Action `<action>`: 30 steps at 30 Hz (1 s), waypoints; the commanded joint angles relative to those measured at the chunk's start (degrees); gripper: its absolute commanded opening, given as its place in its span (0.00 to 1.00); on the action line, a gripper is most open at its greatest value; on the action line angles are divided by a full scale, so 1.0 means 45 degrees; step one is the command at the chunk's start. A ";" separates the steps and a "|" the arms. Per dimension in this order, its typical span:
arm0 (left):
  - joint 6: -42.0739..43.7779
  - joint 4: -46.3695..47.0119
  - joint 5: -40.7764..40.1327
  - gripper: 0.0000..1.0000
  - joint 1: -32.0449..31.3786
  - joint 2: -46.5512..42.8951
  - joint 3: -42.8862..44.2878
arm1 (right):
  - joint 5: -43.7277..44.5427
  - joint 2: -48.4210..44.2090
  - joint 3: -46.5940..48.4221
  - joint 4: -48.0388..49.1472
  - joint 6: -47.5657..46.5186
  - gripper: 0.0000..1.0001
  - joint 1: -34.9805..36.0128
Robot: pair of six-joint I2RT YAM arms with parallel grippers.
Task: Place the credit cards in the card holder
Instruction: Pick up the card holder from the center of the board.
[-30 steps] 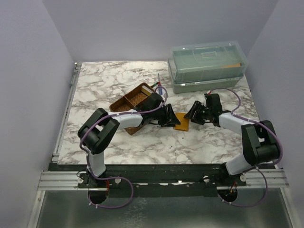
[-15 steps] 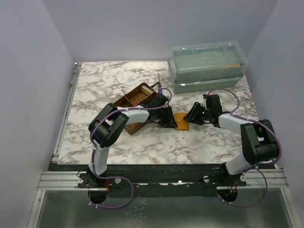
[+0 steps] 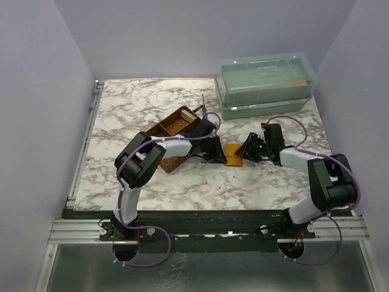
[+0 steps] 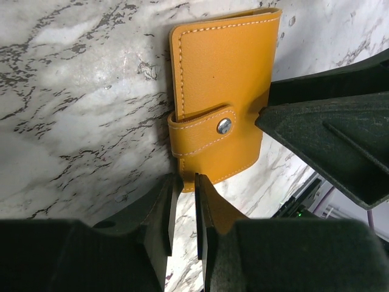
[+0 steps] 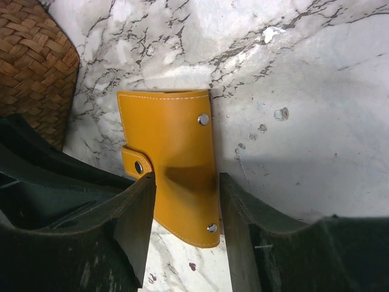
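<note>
the card holder lies flat on the marble table, near its middle and between the two grippers. it is folded shut, with its strap snapped across the front. the right gripper is over it, fingers spread to less than the holder's width with one over its face and the other by a long edge. the leather between them shows a shallow dent, and the gripper is still closing on the card holder. the left gripper meets it from the opposite side. its fingers are pressed almost together, only a thin slit between them, with the tips at the holder's corner below the strap. whether they grip that corner i cannot tell. just beside the left gripper sits a brown woven tray. a green lidded box stands well apart at the table's far right.
</note>
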 commanded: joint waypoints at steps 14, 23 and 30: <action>0.0257 -0.0659 0.0280 0.27 -0.0311 0.0194 0.0197 | -0.0716 -0.0705 -0.1263 0.1077 0.0421 0.01 -0.0032; 0.0921 -0.0520 0.0076 0.63 0.0109 -0.2251 -0.0432 | -0.1514 -0.2732 -0.2128 0.1591 0.0946 0.00 -0.0042; 0.0046 0.1507 0.1570 0.79 0.1195 -0.4968 -0.2664 | -0.3566 -0.5020 -0.2097 0.1524 0.0910 0.00 -0.0049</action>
